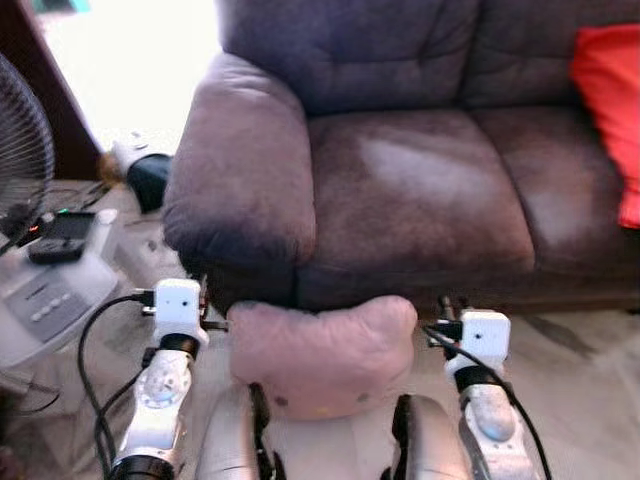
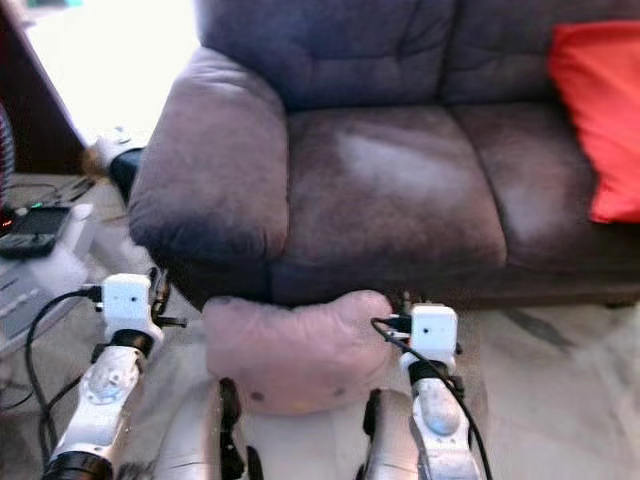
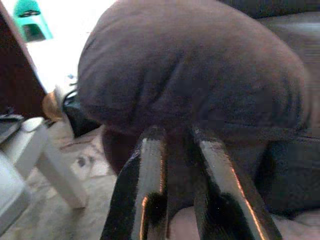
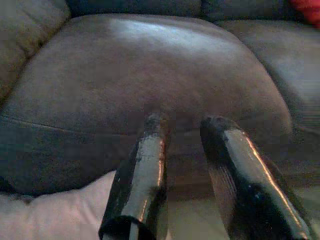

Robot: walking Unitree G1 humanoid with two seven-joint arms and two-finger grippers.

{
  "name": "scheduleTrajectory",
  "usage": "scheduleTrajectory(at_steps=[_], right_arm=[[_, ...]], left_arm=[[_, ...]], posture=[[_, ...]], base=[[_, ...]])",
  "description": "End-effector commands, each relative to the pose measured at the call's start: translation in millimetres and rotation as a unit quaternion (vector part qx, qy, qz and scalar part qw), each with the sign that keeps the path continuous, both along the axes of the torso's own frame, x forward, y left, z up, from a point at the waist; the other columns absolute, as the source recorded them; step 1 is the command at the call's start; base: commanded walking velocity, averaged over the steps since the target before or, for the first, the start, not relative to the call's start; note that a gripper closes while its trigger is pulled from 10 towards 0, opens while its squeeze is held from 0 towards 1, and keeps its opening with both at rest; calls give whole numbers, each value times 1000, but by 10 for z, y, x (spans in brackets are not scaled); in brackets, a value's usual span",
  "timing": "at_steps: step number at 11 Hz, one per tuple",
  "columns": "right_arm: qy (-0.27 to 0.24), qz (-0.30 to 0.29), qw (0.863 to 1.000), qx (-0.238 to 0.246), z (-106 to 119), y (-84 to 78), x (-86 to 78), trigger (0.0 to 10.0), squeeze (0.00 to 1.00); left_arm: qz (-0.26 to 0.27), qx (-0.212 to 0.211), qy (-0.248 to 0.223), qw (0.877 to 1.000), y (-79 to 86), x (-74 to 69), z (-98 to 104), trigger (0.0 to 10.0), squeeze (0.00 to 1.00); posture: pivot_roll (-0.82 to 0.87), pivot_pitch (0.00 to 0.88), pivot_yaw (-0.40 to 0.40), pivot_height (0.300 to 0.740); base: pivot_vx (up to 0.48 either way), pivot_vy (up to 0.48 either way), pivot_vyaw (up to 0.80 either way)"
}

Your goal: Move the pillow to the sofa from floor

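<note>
Head views: a pink pillow (image 1: pixel 322 352) lies on the floor (image 1: pixel 580 370) against the sofa (image 1: pixel 420 190) front, with the left gripper (image 1: pixel 215 322) and right gripper (image 1: pixel 440 322) flanking it. Left wrist view: fingers (image 3: pixel 150 190) slightly spread, empty, facing the sofa's armrest (image 3: pixel 190 70). Right wrist view: fingers (image 4: pixel 142 175) parted, empty, pillow beside them. Best squeeze from both sides, then lift clear of the seat edge.
</note>
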State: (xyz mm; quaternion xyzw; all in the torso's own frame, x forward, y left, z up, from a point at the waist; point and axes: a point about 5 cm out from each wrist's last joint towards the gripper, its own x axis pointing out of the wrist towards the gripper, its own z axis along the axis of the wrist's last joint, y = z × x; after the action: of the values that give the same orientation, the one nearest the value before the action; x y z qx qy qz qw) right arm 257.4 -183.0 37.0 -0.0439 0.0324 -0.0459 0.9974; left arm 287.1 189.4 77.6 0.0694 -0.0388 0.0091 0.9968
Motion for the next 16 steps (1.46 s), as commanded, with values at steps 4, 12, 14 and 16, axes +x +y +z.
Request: scheduleTrajectory(at_steps=[4, 12, 14, 16], right_arm=[[9, 3, 1000, -6, -45, -1, -37, 10000, 0], [10, 2, 1000, 5, -62, -6, -56, 10000, 0], [17, 10, 1000, 8, -89, 14, -72, 10000, 0], [19, 19, 1000, 9, -98, 31, -81, 10000, 0]], left_arm=[[2, 6, 8, 1000, 3, -10, -35, 10000, 0], [1, 3, 0, 1000, -12, -8, -20, 10000, 0], [-1, 3, -1, 1000, -15, -4, -16, 10000, 0], [1, 4, -1, 1000, -8, -2, -18, 10000, 0]], posture=[[26, 90, -26, 571], [22, 93, -25, 571], [21, 95, -23, 571], [21, 96, -23, 571]], base=[[255, 0, 0], [187, 0, 188], [0, 0, 0], [0, 0, 0]])
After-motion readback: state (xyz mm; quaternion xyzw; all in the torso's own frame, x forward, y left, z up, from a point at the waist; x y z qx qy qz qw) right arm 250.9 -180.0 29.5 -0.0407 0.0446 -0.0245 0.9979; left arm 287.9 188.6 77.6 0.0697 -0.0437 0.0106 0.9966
